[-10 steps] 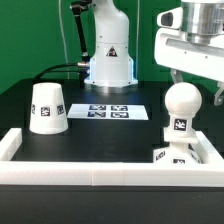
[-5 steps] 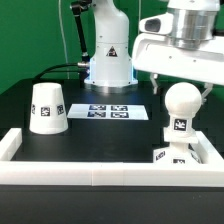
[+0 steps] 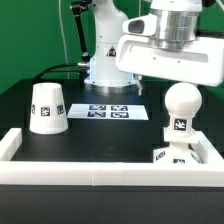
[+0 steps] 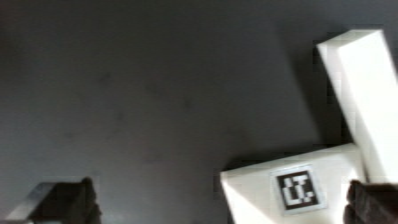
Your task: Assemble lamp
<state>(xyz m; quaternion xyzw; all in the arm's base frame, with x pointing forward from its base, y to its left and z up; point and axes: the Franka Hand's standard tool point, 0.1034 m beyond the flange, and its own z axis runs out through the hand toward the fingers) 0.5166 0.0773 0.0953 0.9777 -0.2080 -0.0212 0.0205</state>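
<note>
Bulb [image 3: 181, 110] upright on base [image 3: 172, 156], stem vertical; tool [image 4: 217, 200] fingers apart, empty.

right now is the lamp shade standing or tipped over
Standing. The shade sits on its wide end on the black table, narrow end up, its tag facing the camera.

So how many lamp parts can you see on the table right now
3. The shade stands at the exterior view's left. The bulb sits on the base at the exterior view's right, by the border rail. None seems hidden.
</note>
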